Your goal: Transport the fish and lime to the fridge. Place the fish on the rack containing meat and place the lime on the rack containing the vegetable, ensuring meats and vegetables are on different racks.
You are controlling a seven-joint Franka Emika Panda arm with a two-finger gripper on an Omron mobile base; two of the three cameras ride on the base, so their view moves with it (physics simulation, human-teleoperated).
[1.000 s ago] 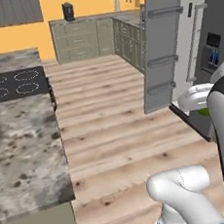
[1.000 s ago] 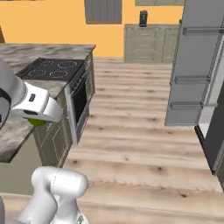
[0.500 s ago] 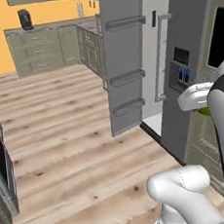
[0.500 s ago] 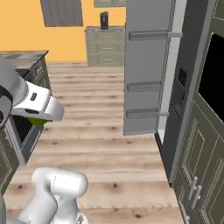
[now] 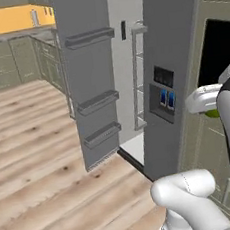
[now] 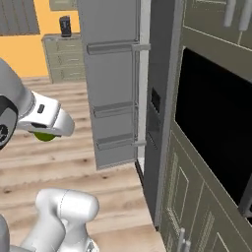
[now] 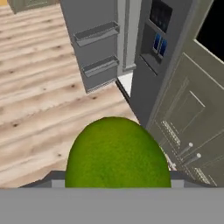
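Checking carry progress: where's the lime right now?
The lime is in the gripper, carried above the wood floor, short of the fridge, whose door stands open.

The base has turned and rolled, so both base pictures have slid over. The stove and the speckled counter that were in sight a second ago have gone out of the pictures. The fridge [image 5: 168, 76] was off to the right then and now stands close in front, with its open door [image 5: 90, 74] and the blue buttons [image 5: 167, 99] easy to see. A dark oven [image 6: 216, 123] has come in beside it.
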